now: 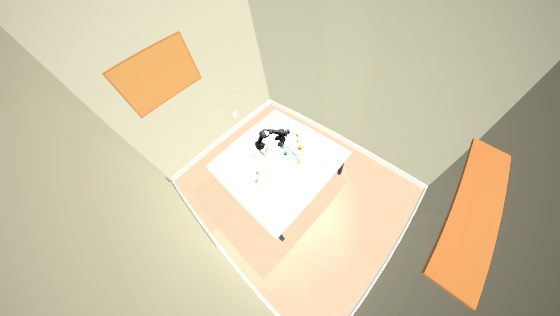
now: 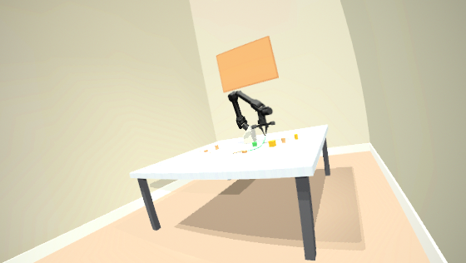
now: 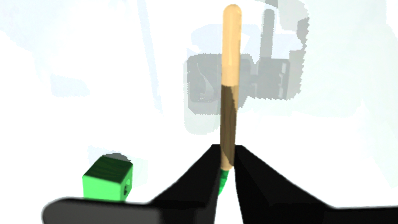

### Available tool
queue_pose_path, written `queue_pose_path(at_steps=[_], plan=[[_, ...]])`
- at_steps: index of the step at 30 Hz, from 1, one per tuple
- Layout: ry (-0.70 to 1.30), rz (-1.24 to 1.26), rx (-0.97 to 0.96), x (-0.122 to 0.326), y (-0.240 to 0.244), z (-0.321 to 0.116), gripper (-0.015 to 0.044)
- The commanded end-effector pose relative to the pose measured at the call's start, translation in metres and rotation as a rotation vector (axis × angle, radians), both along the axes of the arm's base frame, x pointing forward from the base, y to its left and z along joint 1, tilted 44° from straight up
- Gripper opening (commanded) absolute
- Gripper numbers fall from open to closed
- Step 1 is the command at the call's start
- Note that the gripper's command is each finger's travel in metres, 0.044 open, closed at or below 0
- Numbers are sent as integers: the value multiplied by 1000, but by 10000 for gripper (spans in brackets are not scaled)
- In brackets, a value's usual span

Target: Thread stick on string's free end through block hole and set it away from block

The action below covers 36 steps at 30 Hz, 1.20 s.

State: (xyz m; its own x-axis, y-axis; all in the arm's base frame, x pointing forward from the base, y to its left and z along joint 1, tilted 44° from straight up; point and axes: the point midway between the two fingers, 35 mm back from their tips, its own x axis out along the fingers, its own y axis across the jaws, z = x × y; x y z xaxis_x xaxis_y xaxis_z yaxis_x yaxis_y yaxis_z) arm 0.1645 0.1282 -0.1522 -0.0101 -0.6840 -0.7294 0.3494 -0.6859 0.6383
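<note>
My gripper (image 3: 228, 156) (image 2: 265, 133) is shut on the string's wooden stick (image 3: 231, 45). It grips the stick at its string end, and the stick's free end points up the wrist view. The green block (image 3: 103, 186) (image 1: 285, 153) (image 2: 255, 144) stands on the table, at lower left in the wrist view, apart from stick and fingers. A dark hole shows in its right face. The green string (image 3: 223, 181) (image 1: 292, 151) (image 2: 262, 146) runs from the stick's end down to the round button (image 1: 298, 161) (image 2: 244, 151). No string shows in the block.
A yellow-orange block (image 1: 300, 147) (image 2: 272, 143) lies near the string. Small orange objects (image 1: 297, 134) (image 2: 283, 140) lie beyond it. More small objects (image 1: 257, 172) (image 2: 216, 146) lie on the other side of the white table (image 1: 280, 210) (image 2: 233, 166).
</note>
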Motion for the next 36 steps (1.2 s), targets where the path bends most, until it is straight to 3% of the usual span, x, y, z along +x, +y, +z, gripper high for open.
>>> queue_pose_path(at_steps=[1,8,36], plan=[[0,0,0,0,0,0,0],[-37,-39,0,1,1,0,0],[-727,-776,-6,25,14,-9,0]])
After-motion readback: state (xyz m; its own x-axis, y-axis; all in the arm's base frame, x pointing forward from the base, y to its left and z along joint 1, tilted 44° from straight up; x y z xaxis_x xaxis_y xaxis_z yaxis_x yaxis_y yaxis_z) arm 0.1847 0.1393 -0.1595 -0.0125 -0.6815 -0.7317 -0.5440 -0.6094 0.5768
